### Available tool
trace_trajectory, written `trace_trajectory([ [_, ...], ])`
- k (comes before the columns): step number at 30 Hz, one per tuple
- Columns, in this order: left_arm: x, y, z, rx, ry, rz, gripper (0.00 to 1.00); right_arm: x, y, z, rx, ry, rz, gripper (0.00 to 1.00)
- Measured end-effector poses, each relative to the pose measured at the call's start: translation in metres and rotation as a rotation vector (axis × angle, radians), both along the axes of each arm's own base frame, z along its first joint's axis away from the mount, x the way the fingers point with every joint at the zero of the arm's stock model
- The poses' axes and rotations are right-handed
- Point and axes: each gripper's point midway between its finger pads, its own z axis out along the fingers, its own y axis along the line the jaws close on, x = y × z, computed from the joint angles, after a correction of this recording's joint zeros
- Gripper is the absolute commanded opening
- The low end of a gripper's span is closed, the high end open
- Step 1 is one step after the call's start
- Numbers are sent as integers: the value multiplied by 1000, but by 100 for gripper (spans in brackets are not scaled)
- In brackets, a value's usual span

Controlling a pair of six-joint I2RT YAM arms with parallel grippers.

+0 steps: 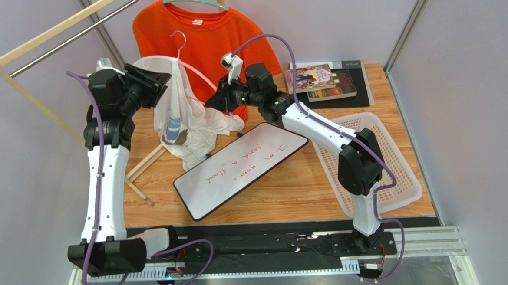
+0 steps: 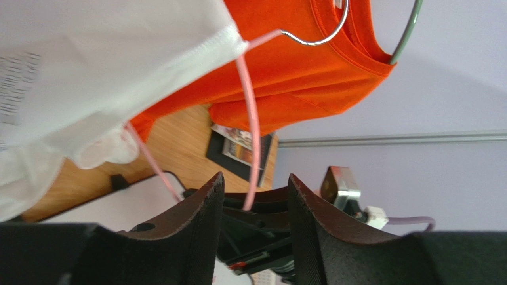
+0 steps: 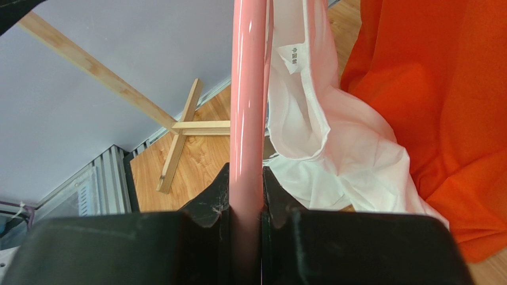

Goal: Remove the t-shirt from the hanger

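Clamping the pink hanger [image 3: 247, 89], the right gripper [image 3: 245, 178] has its jaws tight on one arm; the left gripper [image 2: 253, 196] has its jaws apart with nothing between them. The white t-shirt [image 1: 190, 120] hangs lengthwise downward, hem bunched on the surface [image 1: 291, 179].

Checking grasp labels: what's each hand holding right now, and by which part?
Right hand clamps the pink hanger on its bar. Left hand is open, holding nothing.
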Motion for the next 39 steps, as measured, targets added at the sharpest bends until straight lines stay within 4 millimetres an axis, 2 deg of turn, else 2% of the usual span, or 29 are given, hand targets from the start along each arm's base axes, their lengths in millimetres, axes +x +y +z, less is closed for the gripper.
trace_trajectory([
  [4,-12,19,0,137,-13,50,61,-7,-7,7,26,24,14,0],
  [9,1,26,-9,276,-20,21,65,-19,-9,23,66,33,47,0],
  [17,24,20,-38,399,-1,-77,66,-29,-6,32,103,43,98,0],
  [26,31,17,-29,450,-39,-98,65,-33,-5,34,114,57,118,0],
  [31,39,13,-34,450,-31,-112,63,-35,-4,34,118,63,126,0],
  [34,45,10,-36,454,-26,-120,49,-36,-4,34,118,64,132,0],
  [35,46,10,-37,458,-24,-120,36,-37,-4,33,118,64,133,0],
  [37,48,10,-38,461,-20,-121,21,-38,-5,32,117,65,134,0],
  [38,49,10,-38,459,-17,-119,7,-40,-6,32,115,67,134,0],
  [39,49,11,-38,456,-13,-116,2,-42,-7,31,113,70,134,0],
])
